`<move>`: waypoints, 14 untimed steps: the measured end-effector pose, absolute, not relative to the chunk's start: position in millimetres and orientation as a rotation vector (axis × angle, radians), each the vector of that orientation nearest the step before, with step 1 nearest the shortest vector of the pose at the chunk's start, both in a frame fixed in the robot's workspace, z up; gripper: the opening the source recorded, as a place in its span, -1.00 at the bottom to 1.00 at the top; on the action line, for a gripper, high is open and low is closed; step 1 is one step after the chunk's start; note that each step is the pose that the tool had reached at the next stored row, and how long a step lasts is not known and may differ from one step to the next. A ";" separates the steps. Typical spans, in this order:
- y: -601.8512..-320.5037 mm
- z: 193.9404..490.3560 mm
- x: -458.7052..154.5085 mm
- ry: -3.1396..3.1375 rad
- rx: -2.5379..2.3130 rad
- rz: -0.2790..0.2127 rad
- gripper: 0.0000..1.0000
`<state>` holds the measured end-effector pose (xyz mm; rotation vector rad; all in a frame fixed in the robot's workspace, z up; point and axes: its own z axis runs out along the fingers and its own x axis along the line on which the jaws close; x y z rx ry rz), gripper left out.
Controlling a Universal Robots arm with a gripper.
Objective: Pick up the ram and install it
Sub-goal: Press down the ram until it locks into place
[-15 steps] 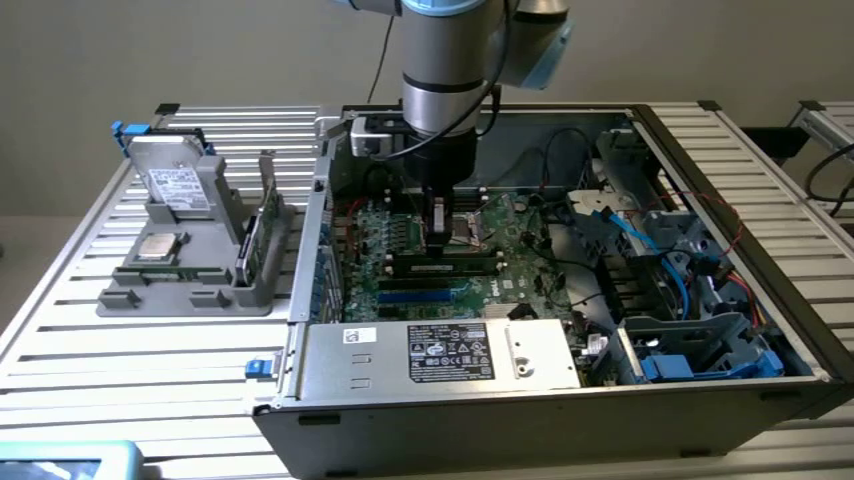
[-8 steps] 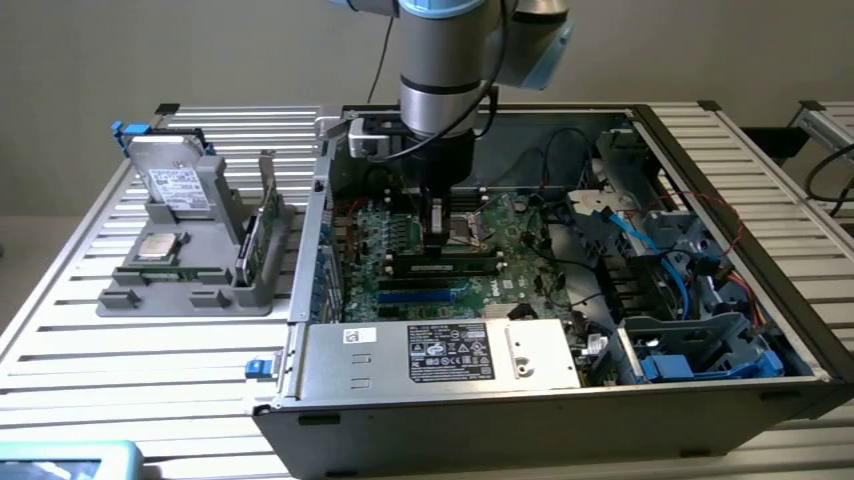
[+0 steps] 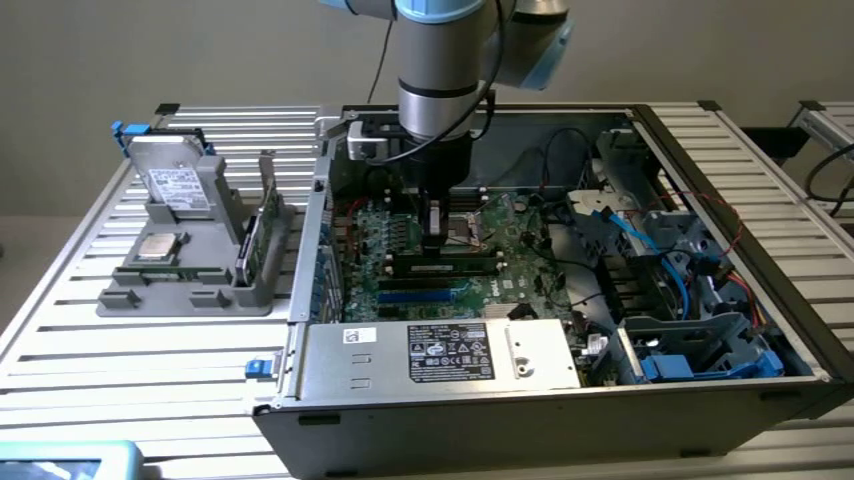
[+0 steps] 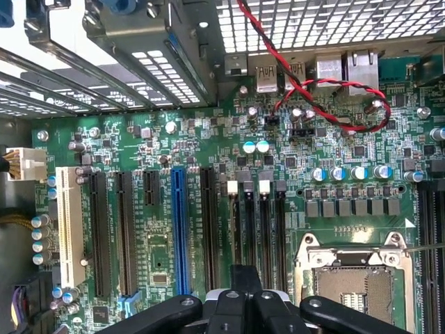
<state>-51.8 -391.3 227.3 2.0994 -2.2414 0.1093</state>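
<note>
— What's in the grey tray [image 3: 200,295] at the exterior view's left?

— A hard drive [image 3: 174,185] propped at the back, a square silver chip [image 3: 160,247] lying flat in front of it, and a green board [image 3: 274,215] standing on edge along the side nearest the computer case [image 3: 534,420].

— And the case itself?

— It lies open. Inside are the green motherboard [image 3: 507,235] in the middle, a metal power box [image 3: 447,350] with a white label along the front wall, and blue brackets [image 3: 701,360] with loose cables at the lower right.

— Where's the arm?

— It reaches straight down into the case. The gripper [image 3: 434,235] is clenched tight, just above the memory slots.

— The ram?

— A long dark stick, the ram [image 3: 441,268], lies along those slots directly under the fingertips. I can't tell whether the fingers touch it.

— What about the wrist view?

— The gripper [image 4: 245,292] hangs over the black slots [image 4: 257,229], next to the processor socket [image 4: 351,285]. A red-and-black wire [image 4: 327,111] loops near the rear ports.
</note>
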 end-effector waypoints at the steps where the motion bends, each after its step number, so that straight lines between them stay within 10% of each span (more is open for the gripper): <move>1: -391.3 227.1 -51.8 -2.241 2.100 0.109 -0.79; 14: -392.2 225.9 -51.8 -2.242 2.101 0.110 -0.79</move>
